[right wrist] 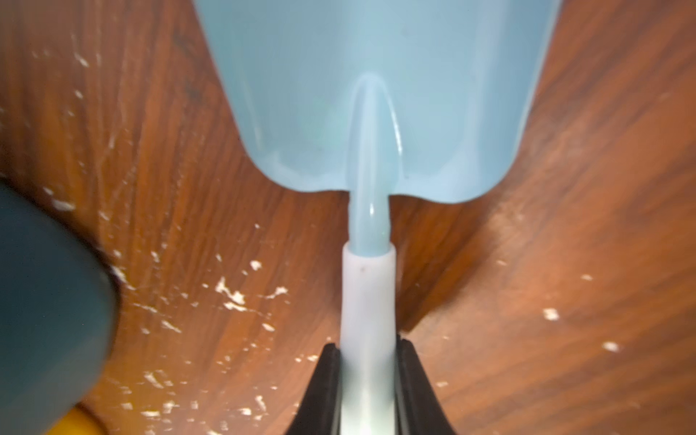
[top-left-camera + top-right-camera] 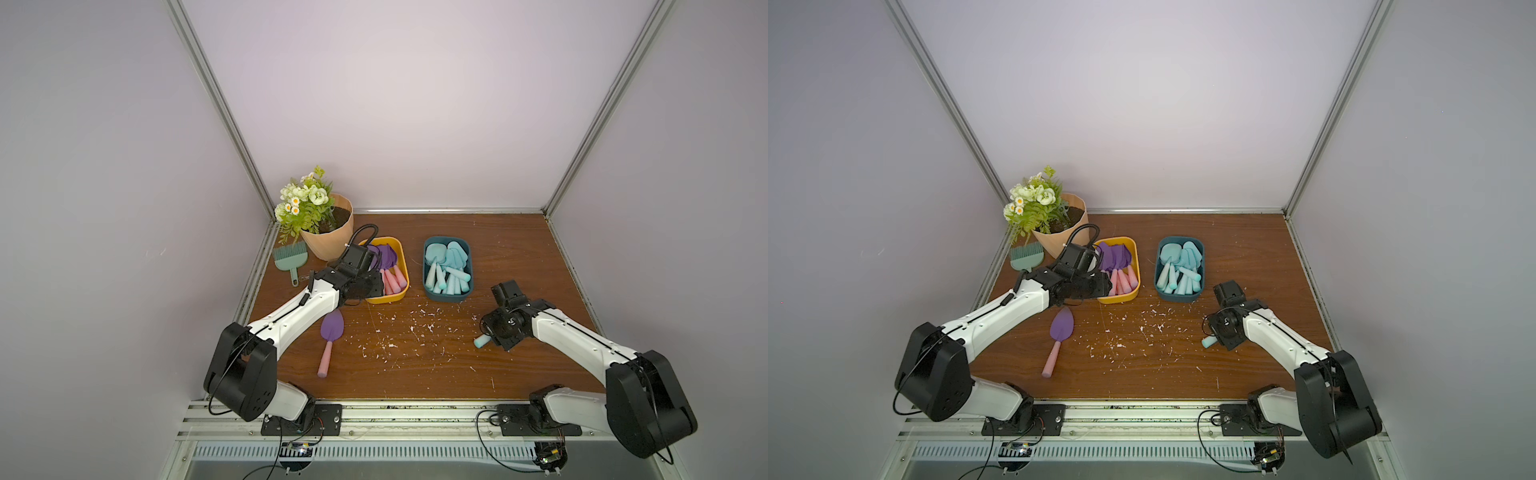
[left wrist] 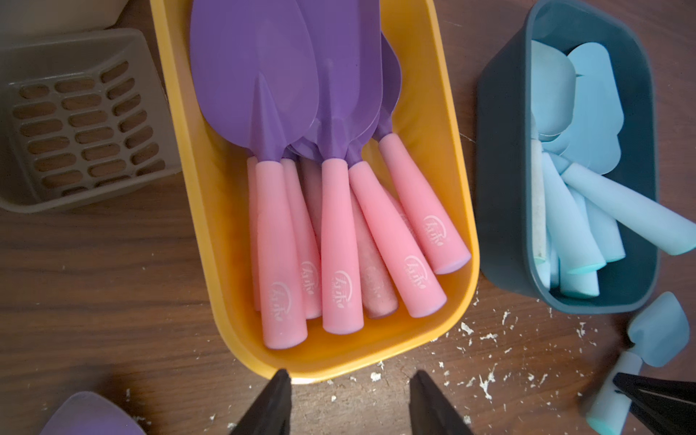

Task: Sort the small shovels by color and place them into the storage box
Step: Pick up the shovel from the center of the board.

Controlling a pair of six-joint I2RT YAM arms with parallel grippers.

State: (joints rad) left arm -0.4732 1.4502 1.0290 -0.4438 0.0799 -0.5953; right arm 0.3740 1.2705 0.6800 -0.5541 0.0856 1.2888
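Step in hand: judged from the grip and the sorted boxes, carry the light blue shovel (image 1: 376, 94) to the dark teal box (image 2: 446, 296).
Right gripper (image 1: 368, 348): jaws closed against both sides of the shovel's pale handle, low over the table, just near and right of the teal box.
Left gripper (image 3: 350, 406): jaws partly apart with nothing between them, at the near end of the yellow box (image 3: 203, 211).
Shovel pose: blade pointing far and right. The handle end juts out to the left of the wrist in both top views.
Lift: raise the shovel above the box's near wall before moving far and left. The blade could catch the rim.
Release: align it with the blue shovels (image 2: 451, 266) already inside, handles to the near end, and open the jaws low over them.
Remaining: one purple shovel (image 2: 330, 338) lies on the table, near and left of the yellow box.
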